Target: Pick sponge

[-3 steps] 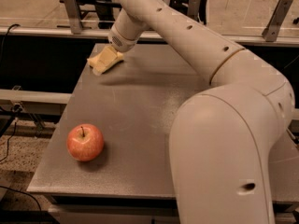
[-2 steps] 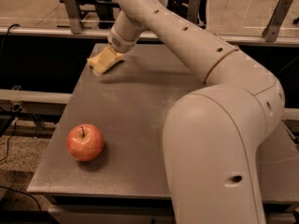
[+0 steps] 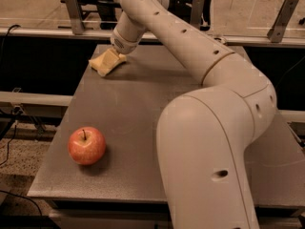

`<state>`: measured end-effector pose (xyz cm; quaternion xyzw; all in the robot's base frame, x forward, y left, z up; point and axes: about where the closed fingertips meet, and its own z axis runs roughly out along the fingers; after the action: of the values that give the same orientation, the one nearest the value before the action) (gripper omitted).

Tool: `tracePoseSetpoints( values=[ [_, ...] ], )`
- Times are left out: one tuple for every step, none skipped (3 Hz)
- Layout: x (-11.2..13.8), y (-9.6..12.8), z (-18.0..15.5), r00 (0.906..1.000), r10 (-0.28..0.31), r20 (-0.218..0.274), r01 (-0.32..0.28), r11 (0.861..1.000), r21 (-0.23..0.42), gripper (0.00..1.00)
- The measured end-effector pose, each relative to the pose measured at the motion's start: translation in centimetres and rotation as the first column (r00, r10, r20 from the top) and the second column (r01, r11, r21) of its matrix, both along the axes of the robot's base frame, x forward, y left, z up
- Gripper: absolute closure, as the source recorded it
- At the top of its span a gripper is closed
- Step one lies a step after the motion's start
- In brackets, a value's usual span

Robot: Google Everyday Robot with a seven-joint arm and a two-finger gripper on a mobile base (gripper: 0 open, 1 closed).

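Note:
The sponge (image 3: pixel 101 66) is a pale yellow pad at the far left corner of the grey table (image 3: pixel 143 109). My gripper (image 3: pixel 114 56) is at the end of the white arm (image 3: pixel 181 37), which reaches from the front right across the table. The gripper is down on the sponge's right part. The gripper tip is white, unlike the pale yellow sponge. I cannot tell whether the sponge is held or only touched.
A red apple (image 3: pixel 86 145) stands near the table's front left corner. The arm's large white elbow (image 3: pixel 214 147) fills the front right. A metal rail with posts (image 3: pixel 71 8) runs behind the table. Cables (image 3: pixel 9 128) hang at the left.
The arm's elbow has swung a little left. The gripper and the sponge stay at the same far left spot. The apple has not moved.

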<state>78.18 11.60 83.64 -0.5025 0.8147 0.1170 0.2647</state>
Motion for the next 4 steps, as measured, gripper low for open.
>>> tracePoseSetpoints(
  values=[
    [0.1,0.1,0.3,1.0000,0.009,-0.003,-0.008,1.000,0.013,0.41],
    [-0.3,-0.3,1.0,0.9996,0.028,0.001,-0.028,0.999,0.024,0.64],
    [-1.3,-1.2,2.2,0.9986,0.052,0.016,-0.052,0.998,0.034,0.88],
    [-2.8,-2.7,4.4,0.9958,0.086,0.031,-0.088,0.995,0.055,1.00]
  ],
)
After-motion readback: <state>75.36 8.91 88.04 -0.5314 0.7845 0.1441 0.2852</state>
